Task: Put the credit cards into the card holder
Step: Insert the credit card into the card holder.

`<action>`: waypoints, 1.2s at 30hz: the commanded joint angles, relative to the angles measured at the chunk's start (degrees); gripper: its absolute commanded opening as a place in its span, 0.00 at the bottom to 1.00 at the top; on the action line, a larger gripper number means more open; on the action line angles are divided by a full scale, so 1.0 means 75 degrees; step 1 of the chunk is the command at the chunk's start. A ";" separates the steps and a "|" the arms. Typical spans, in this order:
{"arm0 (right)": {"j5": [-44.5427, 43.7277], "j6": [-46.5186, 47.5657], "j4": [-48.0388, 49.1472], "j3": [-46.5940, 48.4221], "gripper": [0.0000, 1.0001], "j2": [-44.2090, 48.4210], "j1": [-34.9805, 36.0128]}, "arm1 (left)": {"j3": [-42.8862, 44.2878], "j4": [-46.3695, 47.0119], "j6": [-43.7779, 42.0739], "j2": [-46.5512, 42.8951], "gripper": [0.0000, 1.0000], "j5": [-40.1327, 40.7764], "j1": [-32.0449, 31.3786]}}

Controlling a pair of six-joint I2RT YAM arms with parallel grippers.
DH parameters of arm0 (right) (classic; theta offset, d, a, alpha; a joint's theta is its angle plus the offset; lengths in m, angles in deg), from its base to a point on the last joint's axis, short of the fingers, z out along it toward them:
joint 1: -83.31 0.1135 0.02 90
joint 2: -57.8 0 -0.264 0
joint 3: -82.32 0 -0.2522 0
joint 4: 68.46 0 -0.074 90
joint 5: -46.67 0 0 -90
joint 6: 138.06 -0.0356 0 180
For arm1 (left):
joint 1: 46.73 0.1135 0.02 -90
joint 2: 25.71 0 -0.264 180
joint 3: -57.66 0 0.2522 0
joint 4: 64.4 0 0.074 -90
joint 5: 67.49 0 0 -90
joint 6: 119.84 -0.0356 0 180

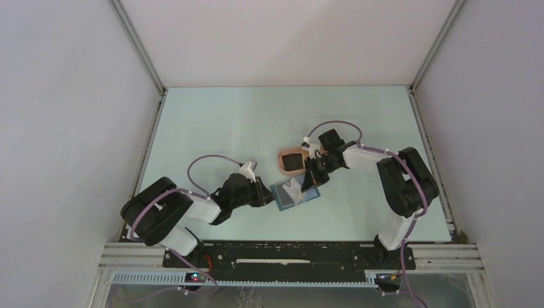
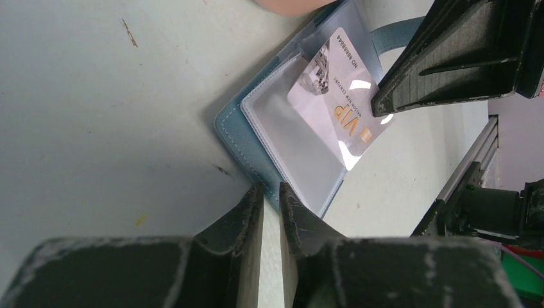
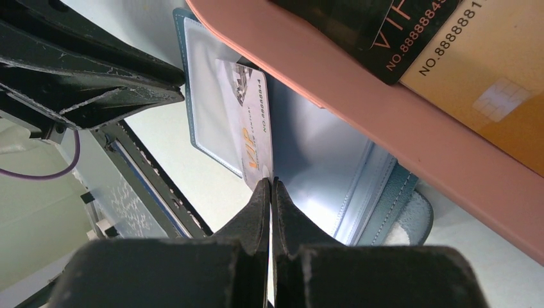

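VIP card (image 3: 253, 122) pinched by one edge in the right gripper (image 3: 271, 186), jutting ahead of its tips over the open card holder (image 2: 234, 138). The left gripper (image 2: 271, 192), nearly closed, seems to nip the holder's corner. Insertion step: next, slide the card into a clear sleeve.

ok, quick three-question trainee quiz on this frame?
1. True or false: the right gripper is shut on the VIP card.
2. What lies in the tray? A) a black card and a gold card B) a pen C) nothing
3. Fill in: the left gripper pinches the edge of the ___.

Key: 1 true; 2 A; 3 wallet.
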State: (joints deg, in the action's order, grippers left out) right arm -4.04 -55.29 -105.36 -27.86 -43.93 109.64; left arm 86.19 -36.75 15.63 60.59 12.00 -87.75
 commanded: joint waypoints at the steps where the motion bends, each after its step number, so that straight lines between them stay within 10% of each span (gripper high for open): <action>1: -0.0270 -0.0085 0.0549 -0.0147 0.00 0.0150 -0.0049 | 0.0284 -0.0318 -0.0147 0.0167 0.19 -0.0176 -0.0053; 36: 0.0432 -0.0696 0.1327 -0.0607 0.00 0.0218 0.0087 | 0.0311 -0.0306 -0.0063 0.0188 0.19 -0.0210 -0.0059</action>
State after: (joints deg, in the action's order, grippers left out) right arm -1.63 -59.92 -97.49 -32.12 -43.12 108.55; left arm 86.50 -36.77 15.68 60.94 11.79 -87.75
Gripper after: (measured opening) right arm 0.006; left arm 0.194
